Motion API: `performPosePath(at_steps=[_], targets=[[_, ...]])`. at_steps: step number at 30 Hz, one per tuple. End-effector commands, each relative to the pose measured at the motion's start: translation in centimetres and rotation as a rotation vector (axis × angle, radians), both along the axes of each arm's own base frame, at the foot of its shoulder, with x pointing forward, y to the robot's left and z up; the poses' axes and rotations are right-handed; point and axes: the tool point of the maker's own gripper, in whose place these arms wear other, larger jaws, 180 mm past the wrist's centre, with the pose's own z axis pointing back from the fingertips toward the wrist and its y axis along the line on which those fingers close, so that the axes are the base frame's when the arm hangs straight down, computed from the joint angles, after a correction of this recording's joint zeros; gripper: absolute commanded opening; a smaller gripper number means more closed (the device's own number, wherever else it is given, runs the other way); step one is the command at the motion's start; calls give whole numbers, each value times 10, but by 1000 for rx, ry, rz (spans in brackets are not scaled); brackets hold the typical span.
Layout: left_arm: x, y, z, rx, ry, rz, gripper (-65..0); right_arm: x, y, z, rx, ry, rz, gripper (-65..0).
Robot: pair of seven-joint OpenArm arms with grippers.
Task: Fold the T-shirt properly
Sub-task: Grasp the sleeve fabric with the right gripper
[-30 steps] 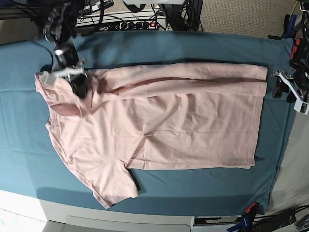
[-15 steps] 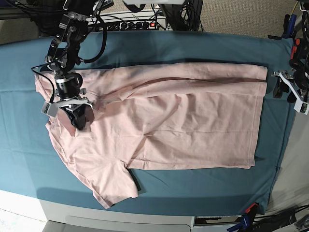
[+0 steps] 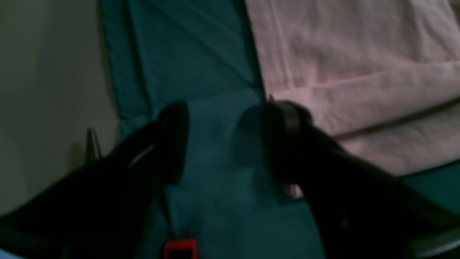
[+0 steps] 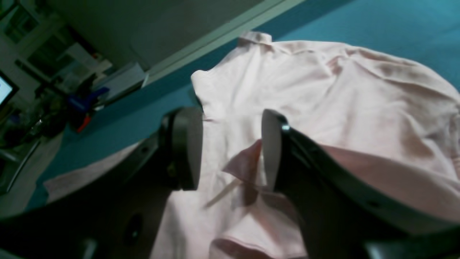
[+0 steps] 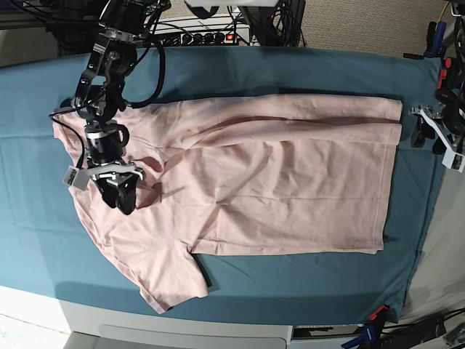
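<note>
Since the earlier frame the sleeve of the T-shirt (image 5: pixel 247 174) has been carried inward over the chest, and the right claw (image 5: pixel 118 195), which was closed on it, now stands parted, with only a small peak of cloth touching one finger. The shirt lies spread flat on the teal cloth (image 5: pixel 290 65) of the bench, plain side up, its far long edge already folded in. It looks light, soft and limp, so it will sag and wrinkle when lifted; I judge hems, sleeve ends and corners the best places to pinch. The left claw (image 3: pixel 219 144) waits half open and empty just beside the bottom hem.
</note>
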Motion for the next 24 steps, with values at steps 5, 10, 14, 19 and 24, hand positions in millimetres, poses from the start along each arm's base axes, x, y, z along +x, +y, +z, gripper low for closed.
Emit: performPosePath(at_steps=[5, 10, 14, 19, 24], targets=[[7, 4, 13, 17, -33, -10, -303, -1, -14, 16, -2, -48, -23, -378], [7, 4, 13, 16, -33, -10, -303, -34, -52, 14, -14, -15, -118, -380], [7, 3, 13, 15, -34, -10, -303, -60, -75, -7, -61, 78, -178, -545], [7, 1, 13, -1, -37, -9, -303, -61, -80, -18, -134, 143, -226, -650], [7, 1, 13, -1, -37, -9, -303, -44, -54, -54, -213, 238, -186, -650]])
